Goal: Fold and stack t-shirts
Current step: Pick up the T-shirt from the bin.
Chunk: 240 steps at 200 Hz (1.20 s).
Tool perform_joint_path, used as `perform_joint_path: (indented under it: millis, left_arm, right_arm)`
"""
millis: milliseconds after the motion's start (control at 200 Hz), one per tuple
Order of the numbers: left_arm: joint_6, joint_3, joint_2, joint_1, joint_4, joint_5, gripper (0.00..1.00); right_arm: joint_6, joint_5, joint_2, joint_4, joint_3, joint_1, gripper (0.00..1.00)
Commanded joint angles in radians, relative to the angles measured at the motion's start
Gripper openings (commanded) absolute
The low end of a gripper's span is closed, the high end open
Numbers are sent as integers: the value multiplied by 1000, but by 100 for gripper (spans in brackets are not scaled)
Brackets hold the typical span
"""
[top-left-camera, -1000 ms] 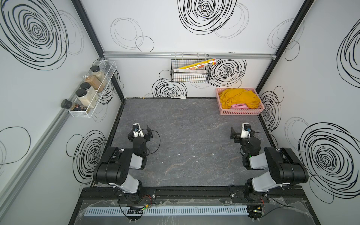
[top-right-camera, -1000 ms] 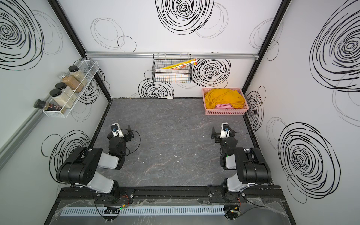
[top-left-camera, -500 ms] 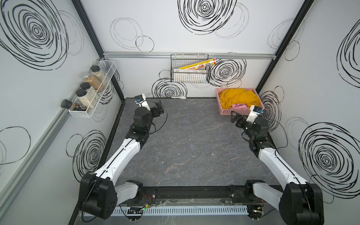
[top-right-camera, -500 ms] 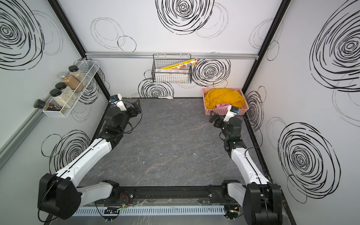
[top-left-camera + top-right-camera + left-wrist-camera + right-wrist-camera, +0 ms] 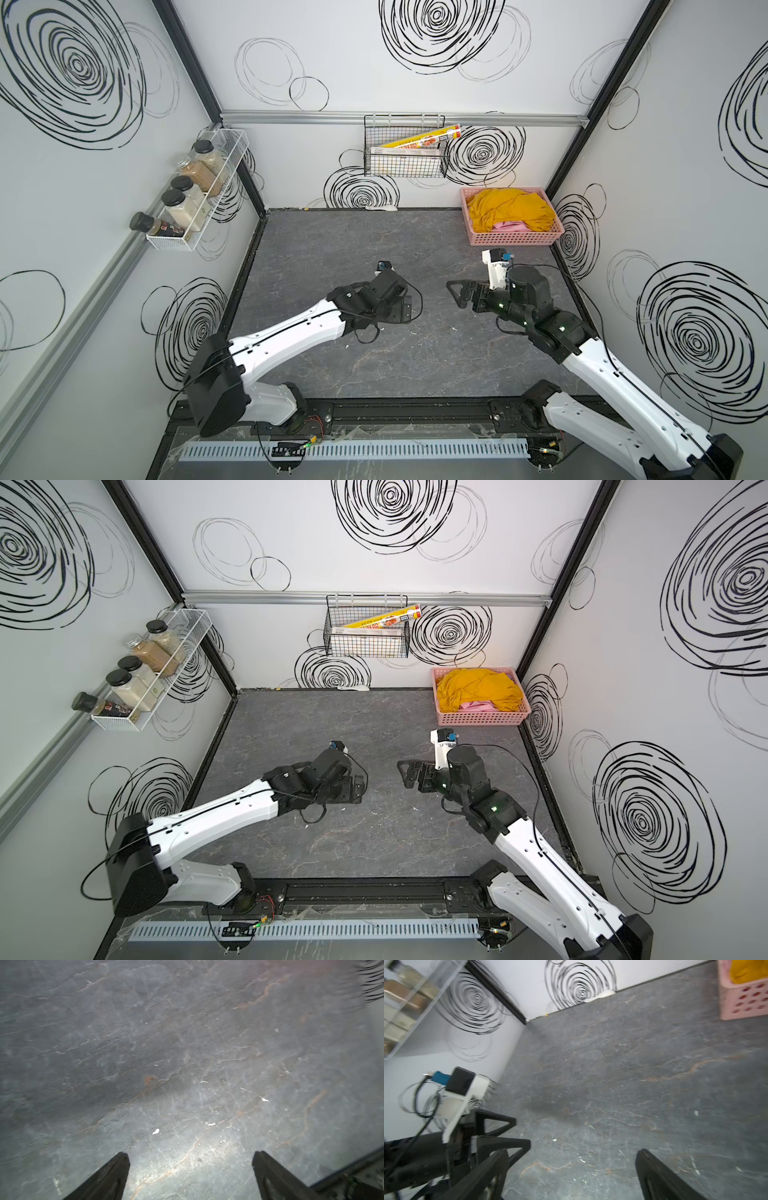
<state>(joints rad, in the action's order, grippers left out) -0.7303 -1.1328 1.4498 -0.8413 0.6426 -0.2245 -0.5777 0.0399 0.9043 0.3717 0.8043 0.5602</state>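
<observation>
Counted: two t-shirts, one plastic basket, two grippers.

Mustard-yellow cotton t-shirt (image 5: 511,205) crumpled, heaped over light pink cotton t-shirt (image 5: 510,226); only a small pink patch showing at the near side. Both inside pink perforated plastic basket (image 5: 515,240), at the far right corner of dark grey stone-look worktop (image 5: 332,249), same in both top views. Not folded, not stacked.

Left gripper (image 5: 401,309) over mid-worktop, jaws spread wide, nothing between them. Same in left wrist view: left gripper (image 5: 191,1154) above bare worktop only. Right gripper (image 5: 457,294) likewise spread wide and empty, pointing toward the left one, near it but apart.

T-shirts well apart from both grippers, toward the far wall, nearer the right gripper. Basket corner (image 5: 741,1001) with yellow cloth caught at the edge of right wrist view.

Other containers: black wire basket (image 5: 405,168) hung on back wall, two long flat boxes (image 5: 419,141) inside, one yellow-red, one white. White wire rack (image 5: 172,243) on left wall, five jars and bottles (image 5: 183,195) in a row.
</observation>
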Motion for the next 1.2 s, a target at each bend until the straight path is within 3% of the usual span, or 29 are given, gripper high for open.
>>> perform_joint_path:
  millis: [0, 160, 230, 330, 426, 501, 646, 791, 1096, 1197]
  left_arm:
    - [-34, -94, 102, 46, 131, -99, 99]
    - [92, -199, 167, 71, 135, -125, 88]
    - [147, -199, 139, 155, 98, -99, 82]
    - [209, -185, 99, 309, 37, 25, 89]
    - [281, -146, 48, 379, 22, 63, 89]
    - [298, -67, -1, 385, -12, 66, 93]
    - [303, -74, 6, 387, 44, 37, 97]
    - [290, -72, 10, 388, 52, 55, 98]
    - [289, -36, 40, 401, 43, 85, 98]
    - [291, -38, 50, 403, 43, 84, 98]
  right_arm:
    - [-38, -350, 123, 217, 125, -26, 100]
    - [53, -105, 199, 69, 111, -202, 100]
    - [50, -187, 249, 32, 156, -209, 100]
    - [61, -373, 377, -11, 281, -256, 100]
    - [27, -447, 551, -5, 456, -349, 96]
    - [46, -551, 701, -17, 606, -378, 96]
    - [151, -675, 1010, 21, 975, -400, 92]
    - [109, -614, 1163, 47, 1132, -467, 91]
    - [73, -531, 1401, 150, 1338, -476, 90]
    - [52, -483, 1461, 182, 1401, -476, 86]
